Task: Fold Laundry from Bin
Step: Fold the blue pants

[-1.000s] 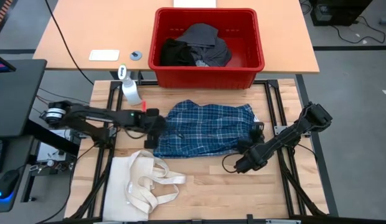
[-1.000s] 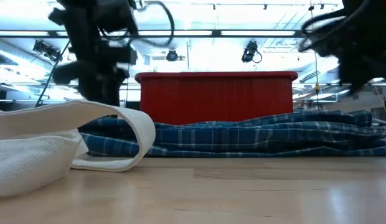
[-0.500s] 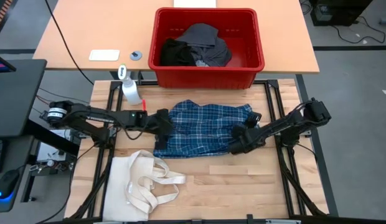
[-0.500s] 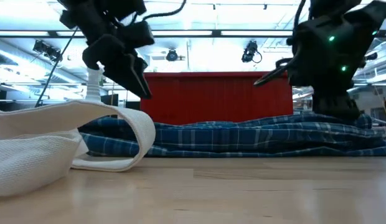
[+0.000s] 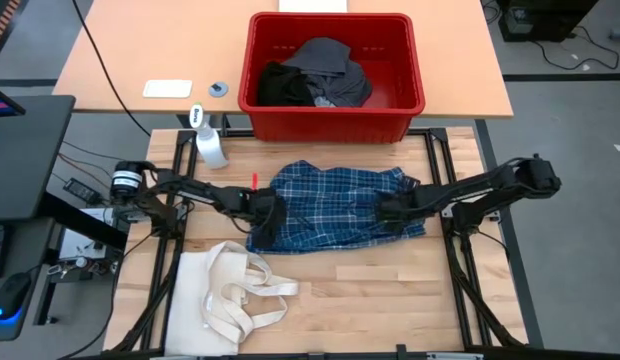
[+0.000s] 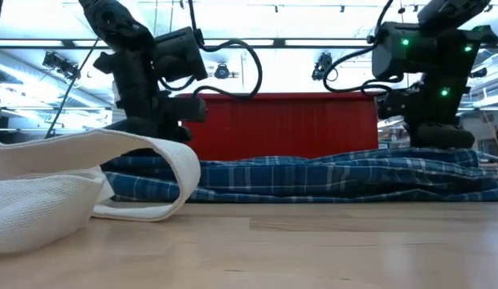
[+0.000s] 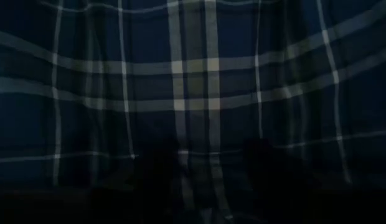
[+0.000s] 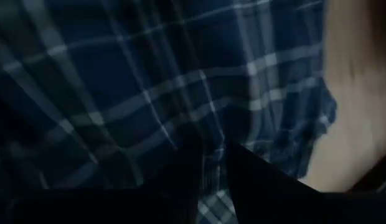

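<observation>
The blue plaid shirt (image 5: 335, 205) lies spread flat on the wooden table. My left gripper (image 5: 271, 214) is low over its left end, pointing steeply down. Its fingers (image 7: 160, 165) stand apart over the plaid cloth. My right gripper (image 5: 388, 209) is down on the shirt's right part, its fingers close together with cloth between them. Behind the table stands the red bin (image 5: 400, 100). The dark grey and black laundry (image 5: 315, 75) is heaped inside it. My left gripper has its open fingers right at the shirt's left part (image 7: 208, 149); I cannot tell whether they touch the cloth. My right gripper pinches a small ridge of the shirt's cloth (image 8: 211, 163) between its two fingers, near the shirt's right end. The fingers come from above, slanting down. The shirt stays lying on the table.
A cream tote bag (image 5: 230, 290) with long handles lies at the table's near left, its handle (image 6: 173, 164) looping in front of the shirt. A white spray bottle (image 5: 210, 148) stands at the far left. Bare wood runs along the near edge (image 5: 390, 300).
My right gripper has come down from above the shirt's right end onto the shirt's right part, turning as it went. My left gripper has gone down and toward the table's right, onto the shirt's left end.
</observation>
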`<control>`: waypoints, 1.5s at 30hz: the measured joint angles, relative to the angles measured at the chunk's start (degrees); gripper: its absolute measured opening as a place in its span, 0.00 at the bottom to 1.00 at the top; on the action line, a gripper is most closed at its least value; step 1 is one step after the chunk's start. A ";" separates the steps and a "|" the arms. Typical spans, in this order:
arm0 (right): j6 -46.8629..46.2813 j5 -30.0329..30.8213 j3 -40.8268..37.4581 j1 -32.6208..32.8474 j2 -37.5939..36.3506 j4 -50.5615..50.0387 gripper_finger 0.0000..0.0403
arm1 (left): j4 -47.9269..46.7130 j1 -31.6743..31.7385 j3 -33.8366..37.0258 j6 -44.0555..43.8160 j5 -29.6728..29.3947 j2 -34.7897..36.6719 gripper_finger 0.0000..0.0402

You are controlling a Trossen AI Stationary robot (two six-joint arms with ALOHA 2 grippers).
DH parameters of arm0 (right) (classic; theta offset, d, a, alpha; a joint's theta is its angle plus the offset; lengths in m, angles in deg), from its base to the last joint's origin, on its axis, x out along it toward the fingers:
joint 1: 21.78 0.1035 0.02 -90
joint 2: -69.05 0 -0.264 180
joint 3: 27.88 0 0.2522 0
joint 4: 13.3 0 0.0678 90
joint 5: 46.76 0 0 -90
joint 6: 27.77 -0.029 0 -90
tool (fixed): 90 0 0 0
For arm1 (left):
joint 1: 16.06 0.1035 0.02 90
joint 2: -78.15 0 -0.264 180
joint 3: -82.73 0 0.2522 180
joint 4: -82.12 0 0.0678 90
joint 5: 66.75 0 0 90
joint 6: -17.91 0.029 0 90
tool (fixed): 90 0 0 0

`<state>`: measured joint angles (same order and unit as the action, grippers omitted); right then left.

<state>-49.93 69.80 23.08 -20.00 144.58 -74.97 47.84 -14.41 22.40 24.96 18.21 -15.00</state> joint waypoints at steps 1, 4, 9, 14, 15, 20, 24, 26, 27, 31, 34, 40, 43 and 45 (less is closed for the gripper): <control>-0.65 0.13 0.26 0.00 -0.38 -0.37 0.21 | 0.11 0.00 -0.02 0.00 0.00 -0.12 0.52; -4.16 -2.30 1.17 -0.02 -1.51 -0.48 0.21 | 0.06 0.00 -0.04 -0.04 0.00 -0.30 0.52; -11.98 -3.21 5.46 0.00 -3.37 0.62 0.20 | -2.77 -0.24 0.18 1.52 -0.04 2.33 0.52; -15.02 0.64 8.65 -2.01 -4.20 0.25 0.20 | -2.61 -0.28 0.20 1.36 -0.04 8.10 0.52; -14.65 0.79 8.75 -3.36 -4.20 0.66 0.20 | -2.62 -0.28 0.20 1.25 -0.04 8.93 0.52; -11.39 0.35 8.77 -11.17 -1.93 5.72 0.20 | -1.93 -0.28 0.18 0.64 0.17 10.39 0.52; -3.54 -5.38 8.77 -16.01 1.92 15.64 0.20 | 3.86 -0.41 0.18 0.51 5.22 8.31 0.52; -0.32 -7.60 8.81 -17.90 4.53 20.82 0.20 | 7.83 -0.82 0.18 0.91 6.78 6.92 0.52; 1.05 -8.58 8.82 -18.90 5.89 22.24 0.20 | 10.20 -1.03 0.15 1.13 6.92 6.13 0.52; 3.45 -13.44 8.77 -23.11 11.77 24.04 0.20 | 16.51 -1.63 0.09 1.59 7.14 2.87 0.52; 4.23 -14.01 8.77 -25.22 15.63 24.28 0.20 | 17.47 -1.66 0.08 1.66 7.17 0.15 0.52; 4.40 -8.85 8.77 -26.82 19.97 29.47 0.19 | 18.39 -1.64 0.09 1.25 7.11 -5.07 0.52; 4.40 -4.51 8.77 -26.88 20.17 32.45 0.19 | 19.25 -2.09 -0.03 0.97 7.12 -6.39 0.52; 4.47 -0.12 8.77 -26.91 19.68 34.29 0.19 | 19.37 -2.52 -0.08 0.94 7.09 -6.48 0.52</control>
<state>-45.46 69.68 31.86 -46.91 164.27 -40.69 67.21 -16.93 22.32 25.90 25.30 -21.49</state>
